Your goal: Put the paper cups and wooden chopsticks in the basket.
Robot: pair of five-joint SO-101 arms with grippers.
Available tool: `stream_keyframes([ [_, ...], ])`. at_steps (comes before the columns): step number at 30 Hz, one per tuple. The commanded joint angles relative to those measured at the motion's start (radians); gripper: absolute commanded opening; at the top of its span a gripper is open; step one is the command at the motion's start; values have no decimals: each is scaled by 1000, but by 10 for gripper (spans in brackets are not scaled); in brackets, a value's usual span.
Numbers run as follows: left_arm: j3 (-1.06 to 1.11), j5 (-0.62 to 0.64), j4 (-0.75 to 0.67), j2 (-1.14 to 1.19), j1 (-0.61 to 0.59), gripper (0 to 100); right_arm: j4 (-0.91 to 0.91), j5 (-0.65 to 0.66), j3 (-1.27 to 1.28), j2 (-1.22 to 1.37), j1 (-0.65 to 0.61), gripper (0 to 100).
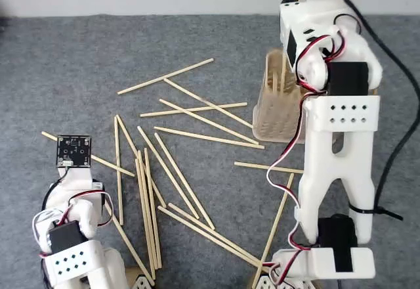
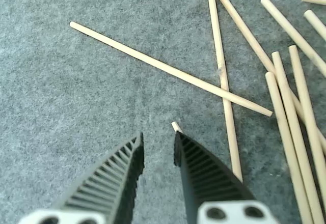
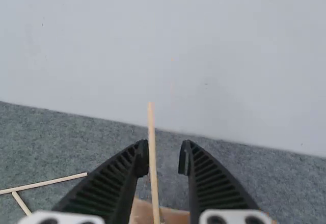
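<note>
Several wooden chopsticks lie scattered and crossed on the grey mat. The woven basket stands at the back right with a few sticks upright in it. My right gripper hangs above the basket's rim, open. One chopstick stands upright between its jaws, against one finger and clear of the other. My left gripper is low over the mat at the front left, open a little with nothing between its fingers. A chopstick tip pokes out beside one finger. A long stick lies just beyond.
The right arm's white body covers the mat's right side, with a black cable running along it. A pale wall stands behind the mat. A bundle of parallel sticks lies close beside the left gripper.
</note>
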Motion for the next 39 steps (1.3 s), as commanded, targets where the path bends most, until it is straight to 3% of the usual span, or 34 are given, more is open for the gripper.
stream_keyframes([
  [1, -8, 6, -20, -11, -5, 95, -33, 12, -48, -12, 8, 91],
  [11, -8, 5, -20, -11, -5, 95, -2, 8, -48, -48, 8, 91],
  [20, -8, 5, -20, -11, -5, 95, 348, 12, -48, -170, -21, 91],
  [30, -8, 8, -20, -11, -6, 95, 783, 8, -46, -166, -251, 91],
  [37, -18, 8, -15, -12, -12, 95, 817, -3, 49, -64, -427, 91],
  [39, -31, 5, -12, -12, -34, 95, 783, -63, 109, -10, -472, 91],
])
